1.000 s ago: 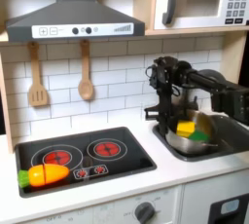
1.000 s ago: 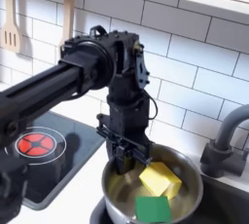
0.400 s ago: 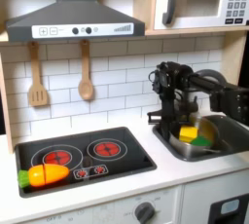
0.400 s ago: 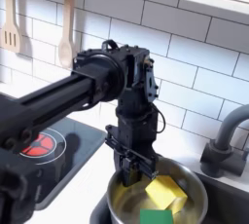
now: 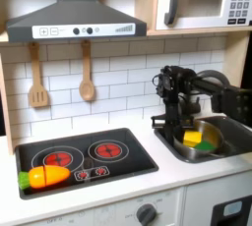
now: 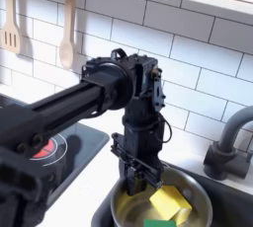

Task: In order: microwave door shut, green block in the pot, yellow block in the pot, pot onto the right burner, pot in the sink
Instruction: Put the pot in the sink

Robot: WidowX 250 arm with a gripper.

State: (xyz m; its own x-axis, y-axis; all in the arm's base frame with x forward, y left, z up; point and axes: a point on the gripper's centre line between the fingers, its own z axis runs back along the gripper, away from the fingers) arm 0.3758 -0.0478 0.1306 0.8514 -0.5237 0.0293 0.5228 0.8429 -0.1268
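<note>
Lowering stage: final step, pot into sink, judged nearly complete.

First exterior view:
- Pot: shiny round silver metal pot (image 5: pixel 197 140) sits within the dark grey rectangular sink (image 5: pixel 234 132), toward the basin's left edge.
- Contents: small bright yellow cuboid block (image 5: pixel 191 134) lies just beside the small bright green cuboid block (image 5: pixel 204 141).
- Door: white-framed microwave door (image 5: pixel 197 1) reads shut.

Second exterior view:
- Gripper: black gripper (image 6: pixel 136 179) is clamped on the pot's upper-left rim.
- Yellow block: long axis runs diagonally toward the pot's right wall.
- Green block: cut off at the frame's lower edge; axis cannot be told.

Advice: set the pot flat on the basin floor, release, then lift straight up, clear of the dark curved faucet (image 6: pixel 233 132).
</note>
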